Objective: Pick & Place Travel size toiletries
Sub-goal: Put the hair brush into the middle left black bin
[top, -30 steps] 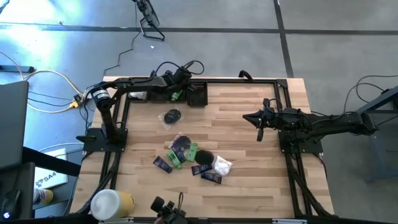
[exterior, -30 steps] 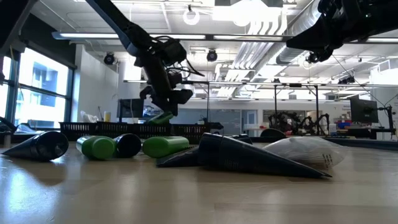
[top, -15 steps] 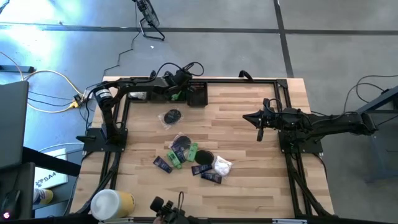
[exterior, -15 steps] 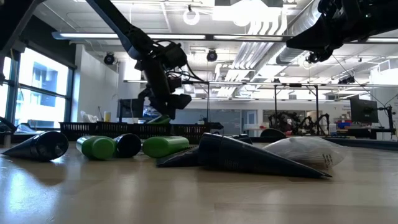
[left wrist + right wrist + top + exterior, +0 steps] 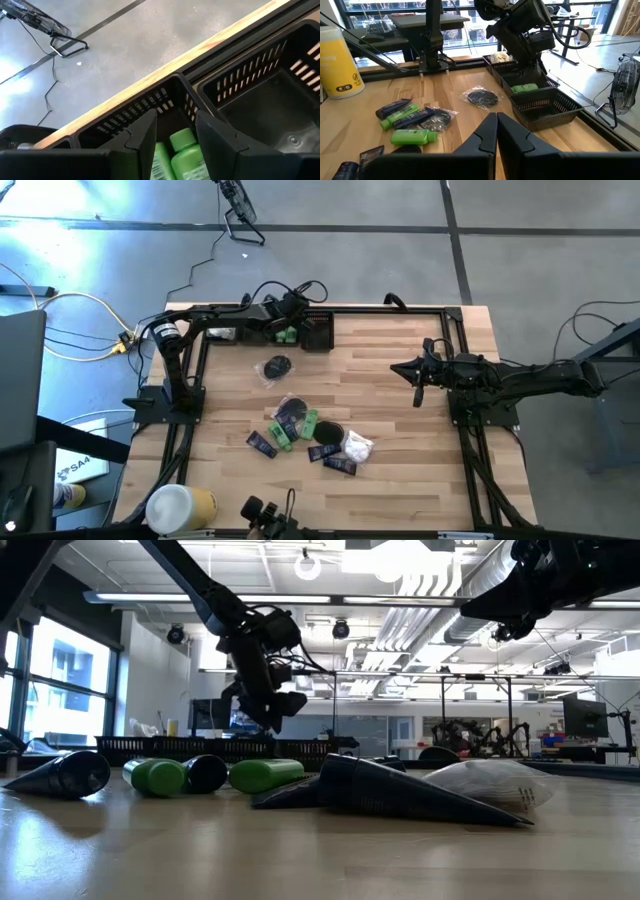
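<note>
My left gripper (image 5: 286, 327) hangs open above the black slotted basket (image 5: 318, 332) at the table's far edge. In the left wrist view its fingers (image 5: 175, 122) stand apart over a compartment where two green bottles (image 5: 182, 150) lie side by side. My right gripper (image 5: 418, 387) hovers shut over the table's right half, touching nothing (image 5: 496, 131). Near the table's middle lie more green bottles (image 5: 283, 436), dark sachets (image 5: 340, 466), black discs (image 5: 329, 433) and a white packet (image 5: 357, 446). A wrapped disc (image 5: 276, 367) lies alone.
A large white-and-yellow cylinder (image 5: 180, 507) stands at the near left corner. The basket's neighbouring compartment (image 5: 270, 100) holds nothing that I can see. Black frame rails (image 5: 462, 430) run along the table's sides. Bare wood lies between the pile and my right gripper.
My left gripper held a green bottle below its fingers over the basket, sank a little, then let go. The bottle no longer shows in the low view and now lies in the basket compartment.
</note>
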You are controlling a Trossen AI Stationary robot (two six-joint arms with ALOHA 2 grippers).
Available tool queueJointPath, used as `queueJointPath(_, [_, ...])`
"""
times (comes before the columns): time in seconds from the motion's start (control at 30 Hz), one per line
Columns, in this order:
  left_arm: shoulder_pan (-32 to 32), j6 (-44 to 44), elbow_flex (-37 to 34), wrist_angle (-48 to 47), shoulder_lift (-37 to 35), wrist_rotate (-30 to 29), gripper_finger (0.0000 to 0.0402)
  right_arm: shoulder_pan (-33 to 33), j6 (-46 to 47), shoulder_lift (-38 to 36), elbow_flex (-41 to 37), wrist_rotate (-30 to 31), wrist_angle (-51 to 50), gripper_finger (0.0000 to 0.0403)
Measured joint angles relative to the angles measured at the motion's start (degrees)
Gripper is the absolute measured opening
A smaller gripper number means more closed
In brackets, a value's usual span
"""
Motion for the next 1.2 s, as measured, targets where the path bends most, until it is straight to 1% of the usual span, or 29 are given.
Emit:
queueJointPath(0.17, [-0.42,2.15,0.07,1.10,-1.00,1.22,0.0116,0.00,0.05,0.00,0.00,0.00,0.00,0.0004])
queueJointPath(0.27, [-1.60,4.16,0.09,1.19,-1.90,1.75,0.0090,0.00,0.08,0.00,0.00,0.00,0.00,0.0004])
queueJointPath(0.43, [-3.58,4.69,0.09,1.49,-3.08,1.77,0.0038,0.00,0.08,0.00,0.00,0.00,0.00,0.0004])
queueJointPath(0.6, [-3.93,5.84,0.09,0.92,-3.13,2.99,0.0006,0.00,0.08,0.00,0.00,0.02,0.00,0.0004])
queueJointPath(0.7, [-3.91,5.76,0.09,0.18,-3.13,5.88,0.0001,0.00,0.08,0.00,0.00,0.01,0.00,0.0004])
queueJointPath(0.8, [-4.98,6.28,-0.03,-0.89,-4.24,6.19,0.0001,0.00,0.08,0.00,0.00,0.02,0.00,0.0004])
queueJointPath(0.9, [-7.30,8.81,0.04,-0.67,-6.44,6.20,0.0001,0.00,0.10,0.00,0.00,0.04,0.04,0.0004])
queueJointPath(1.0, [-10.48,11.67,0.04,-2.73,-8.68,6.54,0.0001,0.00,0.10,0.00,0.00,0.04,0.60,0.0004])
queueJointPath(1.13, [-14.40,14.43,0.00,-3.49,-10.02,9.35,0.0000,0.00,0.12,0.00,0.00,0.07,0.79,0.0004])
queueJointPath(1.2, [-15.81,15.57,-0.89,-1.43,-10.35,11.59,0.0000,0.00,0.12,0.00,0.00,0.07,0.80,0.0004])
